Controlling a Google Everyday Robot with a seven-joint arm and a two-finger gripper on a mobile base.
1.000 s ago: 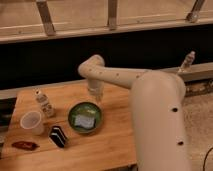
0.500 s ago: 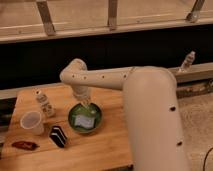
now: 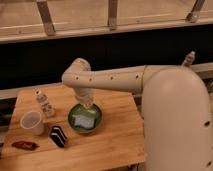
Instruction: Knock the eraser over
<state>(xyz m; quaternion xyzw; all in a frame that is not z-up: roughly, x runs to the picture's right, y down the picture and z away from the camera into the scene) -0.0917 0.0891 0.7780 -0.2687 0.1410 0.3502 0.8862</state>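
Note:
The eraser, a small black block with white stripes, lies on the wooden table in front of the white cup. My white arm reaches from the right across the table, and its gripper hangs at the far rim of the green bowl, to the upper right of the eraser and apart from it. The pale blue-white square pad lies in the bowl.
A small white bottle stands behind the cup. A flat dark red packet lies at the table's front left. A dark wall and railing run behind the table. My arm's large body fills the right side.
My arm's elbow has swung left over the table and the gripper has moved up and left to the bowl's far rim. The eraser, cup and bottle have not moved.

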